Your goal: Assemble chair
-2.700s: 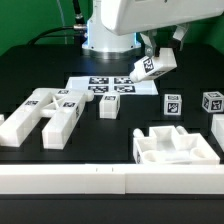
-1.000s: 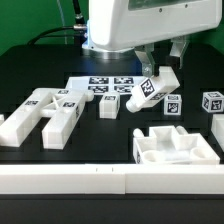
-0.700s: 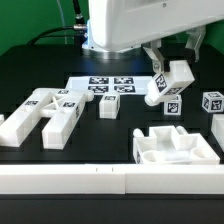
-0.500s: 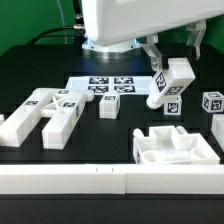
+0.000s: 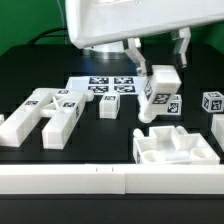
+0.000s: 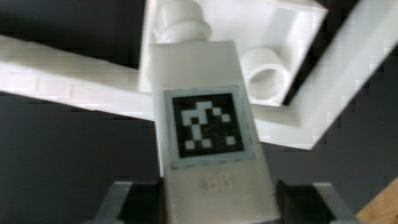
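Observation:
My gripper (image 5: 157, 60) is shut on a white chair bar (image 5: 160, 96) with a black-and-white tag. It holds the bar nearly upright, just above and behind the slotted seat block (image 5: 176, 149) at the front right of the exterior view. In the wrist view the gripper (image 6: 217, 203) clamps the tagged bar (image 6: 206, 120) between both fingers. The bar's far end hangs over the seat block's walls (image 6: 71, 75), next to a hollow round socket (image 6: 267, 80). Whether the bar touches the block cannot be told.
Long white bars and blocks (image 5: 42, 114) lie at the exterior view's left, with a small piece (image 5: 110, 105) beside them. Two tagged cubes (image 5: 212, 102) stand at the right, one (image 5: 175, 104) partly hidden behind the held bar. The marker board (image 5: 105, 86) lies behind. A white rail (image 5: 100, 180) runs along the front.
The held bar has swung from a tilt to nearly upright. It has come forward toward the seat block.

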Motion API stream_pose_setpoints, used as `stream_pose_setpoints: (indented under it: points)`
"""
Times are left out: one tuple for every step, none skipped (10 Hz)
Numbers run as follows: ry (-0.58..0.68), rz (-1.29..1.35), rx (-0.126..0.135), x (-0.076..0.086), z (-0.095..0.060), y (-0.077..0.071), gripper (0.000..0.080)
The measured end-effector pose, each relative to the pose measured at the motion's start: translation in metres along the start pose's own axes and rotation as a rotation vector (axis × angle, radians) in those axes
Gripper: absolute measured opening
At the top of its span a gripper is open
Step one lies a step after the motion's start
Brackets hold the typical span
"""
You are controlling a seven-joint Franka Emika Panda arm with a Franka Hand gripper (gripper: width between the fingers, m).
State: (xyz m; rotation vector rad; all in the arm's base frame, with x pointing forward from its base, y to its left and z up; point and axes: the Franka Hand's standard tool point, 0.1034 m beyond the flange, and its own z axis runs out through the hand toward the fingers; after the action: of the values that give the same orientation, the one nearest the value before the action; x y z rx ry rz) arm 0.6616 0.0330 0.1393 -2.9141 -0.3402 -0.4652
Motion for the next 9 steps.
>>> stream_pose_setpoints:
  points:
    - [0.006, 0.046, 0.002, 0.008, 0.002, -0.007, 0.0300]
    - [-0.015, 0.055, -0.020, 0.010, 0.005, -0.019, 0.0300]
    - [-0.016, 0.033, -0.022, 0.010, 0.005, -0.019, 0.0300]
    - [-0.016, 0.039, -0.024, 0.009, 0.005, -0.016, 0.0300]
    - [-0.007, 0.039, -0.027, 0.008, 0.006, -0.015, 0.0300]
    - [0.003, 0.052, -0.030, 0.002, 0.010, -0.013, 0.0300]
    - [-0.001, 0.064, -0.021, 0.004, 0.016, -0.018, 0.0300]
    - [0.008, 0.073, -0.007, 0.010, 0.020, -0.023, 0.0300]
    - [0.021, 0.082, 0.003, 0.020, 0.023, -0.025, 0.0300]
